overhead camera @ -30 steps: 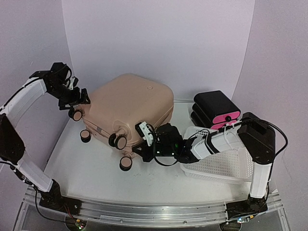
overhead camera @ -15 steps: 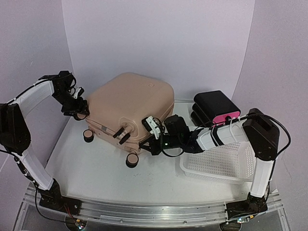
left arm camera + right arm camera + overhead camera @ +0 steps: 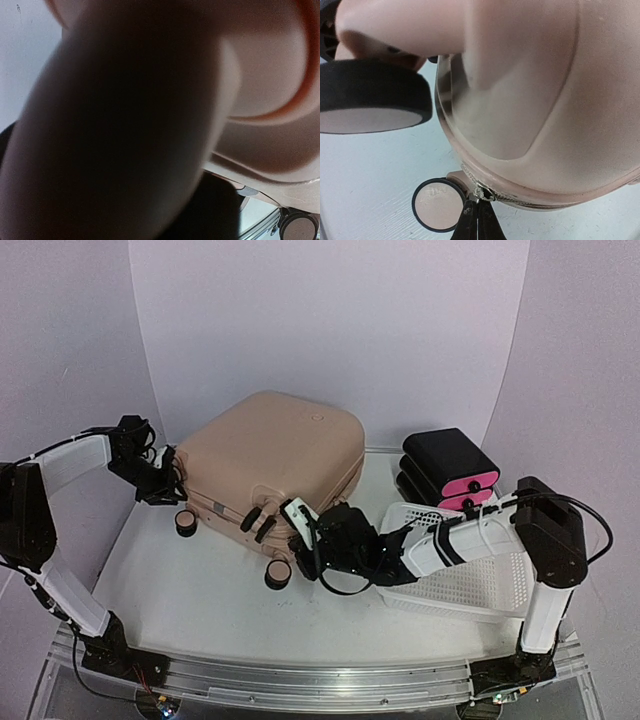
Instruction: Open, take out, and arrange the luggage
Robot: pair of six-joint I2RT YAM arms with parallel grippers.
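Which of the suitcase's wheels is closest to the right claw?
The frontmost wheel of the luggage, low in the overhead view, right beside the right claw, shut on the zipper. The others sit further left.

A dark blur fills the left wrist view; from above the left gripper is plainly visible at the suitcase's left edge.

White basket and stacked drawer box on a pale bench

A white perforated plastic basket sits on the white bench, near right. Just beyond it, far right, stands a black drawer box with pink fronts. A plain lilac backdrop rises behind.
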